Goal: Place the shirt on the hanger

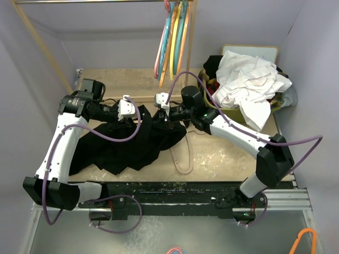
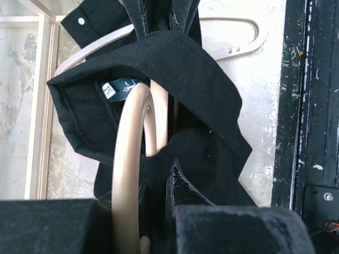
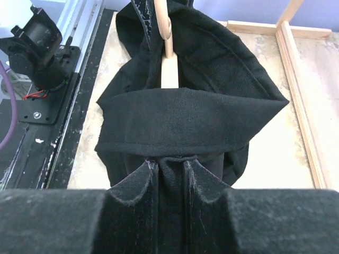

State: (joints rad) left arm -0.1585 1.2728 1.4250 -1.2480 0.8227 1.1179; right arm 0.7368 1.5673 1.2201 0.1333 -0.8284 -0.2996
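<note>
Black soft-fabric shirt (image 1: 122, 148) sprawls on the beige tabletop (image 1: 222, 153), its collar end raised. At that collar the left end effector (image 2: 139, 222) is clamped on the thin cream-beige hanger (image 2: 130, 153) running inside the neck opening; the right end effector (image 3: 169, 170) pinches a fold of collar fabric.

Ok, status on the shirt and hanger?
Both shut: left gripper on hanger, right gripper on shirt. Hook inside collar. Hanger arm sticks out from the shirt.
</note>
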